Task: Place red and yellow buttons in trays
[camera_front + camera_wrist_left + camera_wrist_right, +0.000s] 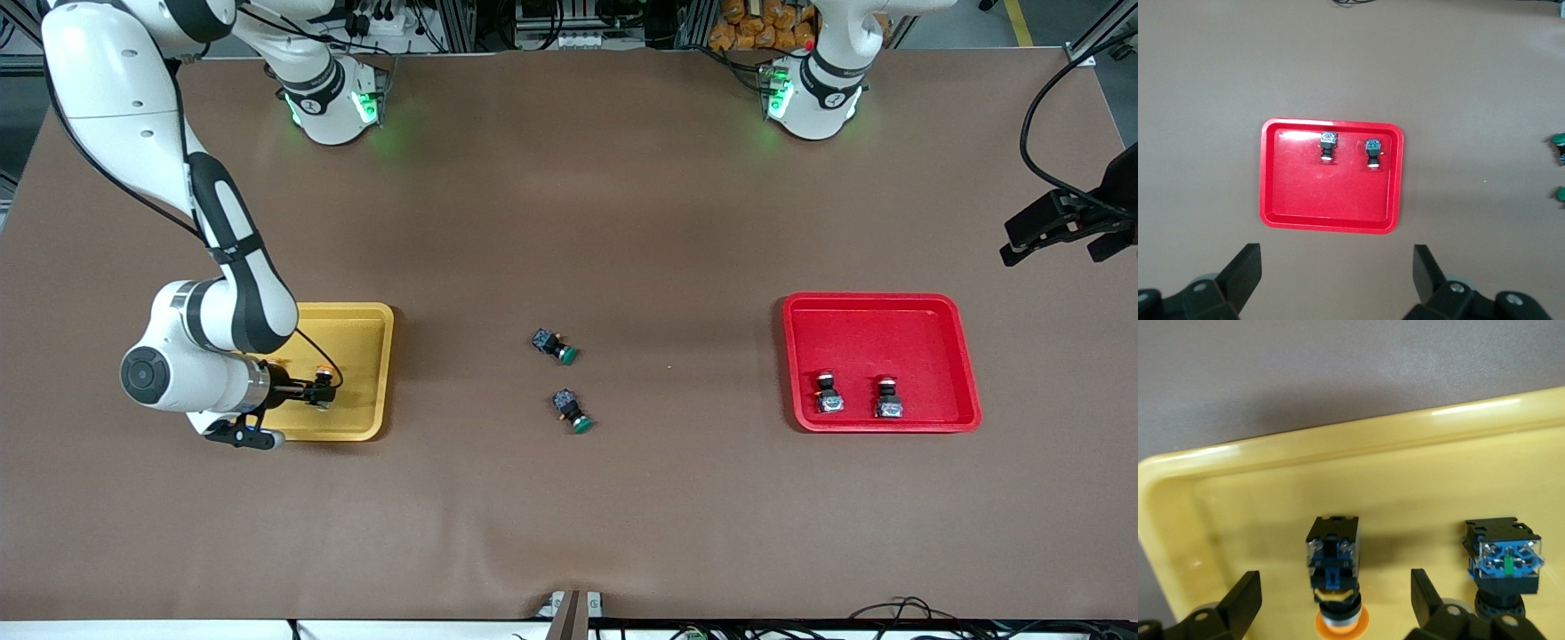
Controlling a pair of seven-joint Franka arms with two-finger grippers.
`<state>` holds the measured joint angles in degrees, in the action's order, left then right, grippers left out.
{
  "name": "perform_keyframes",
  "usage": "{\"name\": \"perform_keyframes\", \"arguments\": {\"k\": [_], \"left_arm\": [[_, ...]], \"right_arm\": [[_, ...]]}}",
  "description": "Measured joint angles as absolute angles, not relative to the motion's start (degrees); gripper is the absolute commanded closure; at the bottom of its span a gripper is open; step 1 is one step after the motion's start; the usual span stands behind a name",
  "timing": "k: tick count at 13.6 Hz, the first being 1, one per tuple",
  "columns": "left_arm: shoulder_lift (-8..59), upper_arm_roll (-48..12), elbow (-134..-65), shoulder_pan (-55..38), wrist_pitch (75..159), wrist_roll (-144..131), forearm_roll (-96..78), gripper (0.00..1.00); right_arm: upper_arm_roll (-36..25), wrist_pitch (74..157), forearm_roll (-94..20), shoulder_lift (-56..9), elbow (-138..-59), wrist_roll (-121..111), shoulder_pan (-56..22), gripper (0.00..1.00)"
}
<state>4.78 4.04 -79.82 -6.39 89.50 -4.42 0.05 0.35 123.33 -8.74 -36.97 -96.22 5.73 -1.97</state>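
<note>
I find the right gripper released over the yellow tray, both yellow buttons inside it, left gripper waiting released above the red tray; next, withdraw.

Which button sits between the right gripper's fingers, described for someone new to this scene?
Find the yellow tray at the right arm's end of the table, where the right gripper hangs low with open fingers. Two buttons lie in it; the one meant lies between those fingers. Its orange cap shows, while its neighbour shows a clear blue-and-green end.
</note>
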Motion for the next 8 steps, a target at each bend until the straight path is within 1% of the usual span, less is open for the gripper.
{"name": "perform_keyframes", "arguments": {"k": [2,5,6,8], "left_arm": [[5.24,4.04,-79.86,-6.5,89.5,-4.42,0.05,0.0],[5.77,4.13,-79.86,-6.24,89.5,-4.42,0.05,0.0],[5.79,4.13,-79.86,-6.25,89.5,-4.43,0.05,0.0],[5.79,4.13,-79.81,-6.35,89.52,-4.43,0.05,0.0]], "right_arm": [[0.31,117.64,-8.74,-36.29,-92.67,5.73,-1.95,0.0],[0.56,114.36,-8.74,-35.84,-88.8,5.73,-2.02,0.0],[0.62,112.15,-8.65,-35.8,-86.95,5.73,-2.04,0.0],[0.45,104.09,-8.13,-35.67,-81.01,5.73,-1.92,0.0]]}}
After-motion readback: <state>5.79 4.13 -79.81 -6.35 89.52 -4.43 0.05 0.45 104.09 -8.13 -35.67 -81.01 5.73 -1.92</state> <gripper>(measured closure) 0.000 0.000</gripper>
